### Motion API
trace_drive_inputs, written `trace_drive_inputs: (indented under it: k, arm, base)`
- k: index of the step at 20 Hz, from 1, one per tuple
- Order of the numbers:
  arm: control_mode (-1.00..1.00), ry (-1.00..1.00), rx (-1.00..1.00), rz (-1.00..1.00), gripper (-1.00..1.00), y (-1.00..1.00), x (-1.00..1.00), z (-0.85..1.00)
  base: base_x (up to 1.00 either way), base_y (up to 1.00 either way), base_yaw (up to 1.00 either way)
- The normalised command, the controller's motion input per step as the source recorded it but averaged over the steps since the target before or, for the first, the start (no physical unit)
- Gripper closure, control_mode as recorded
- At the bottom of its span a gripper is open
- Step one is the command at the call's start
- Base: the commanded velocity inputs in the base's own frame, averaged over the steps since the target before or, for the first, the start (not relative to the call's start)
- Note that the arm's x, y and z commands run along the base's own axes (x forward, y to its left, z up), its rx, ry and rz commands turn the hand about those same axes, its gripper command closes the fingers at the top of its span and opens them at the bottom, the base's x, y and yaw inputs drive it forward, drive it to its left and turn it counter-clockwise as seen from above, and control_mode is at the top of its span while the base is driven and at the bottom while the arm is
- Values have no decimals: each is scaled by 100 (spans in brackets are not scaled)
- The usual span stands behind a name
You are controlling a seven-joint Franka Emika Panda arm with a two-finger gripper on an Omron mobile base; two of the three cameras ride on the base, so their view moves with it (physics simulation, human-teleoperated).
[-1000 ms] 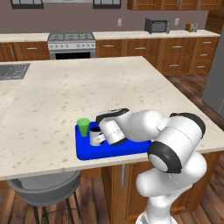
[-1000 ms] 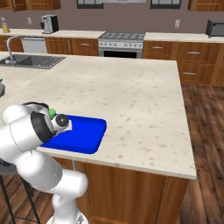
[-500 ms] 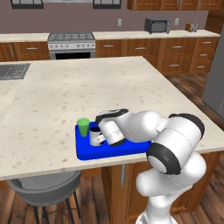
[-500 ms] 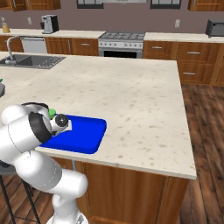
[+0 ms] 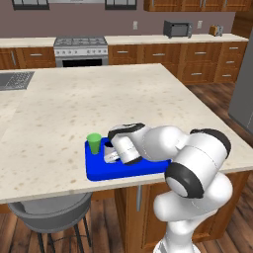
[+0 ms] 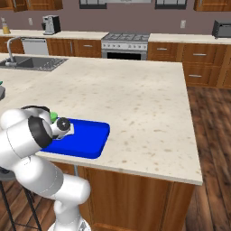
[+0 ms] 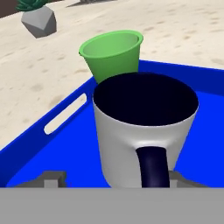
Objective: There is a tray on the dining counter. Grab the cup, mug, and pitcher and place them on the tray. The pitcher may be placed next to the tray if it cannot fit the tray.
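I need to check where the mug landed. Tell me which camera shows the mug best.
The hand view: the mug stands upright on the blue tray, its dark handle facing the camera, the green cup right behind it. In the left base view just a sliver of it shows beside the gripper; in the right base view the arm covers it.

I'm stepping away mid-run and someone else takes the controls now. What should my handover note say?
Gripper: fingers open on either side of the mug, handle facing the hand; it looks just let go.
Mug stands upright on the tray, right beside the cup, also upright on the tray, on the dining counter.
Done: cup and mug placed.
Left: back the hand off, then fetch the pitcher and set it on or beside the tray.
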Motion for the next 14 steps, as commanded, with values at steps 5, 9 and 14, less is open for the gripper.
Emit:
trace_drive_inputs:
  k: [5, 9, 14]
  arm:
    - [-100, 0, 0, 0, -100, 0, 0, 0]
    - [-100, 0, 0, 0, -100, 0, 2, 0]
    - [-100, -4, 0, -4, -100, 0, 0, 0]
  base:
    - [0, 0, 0]
    - [0, 0, 0]
    - [0, 0, 0]
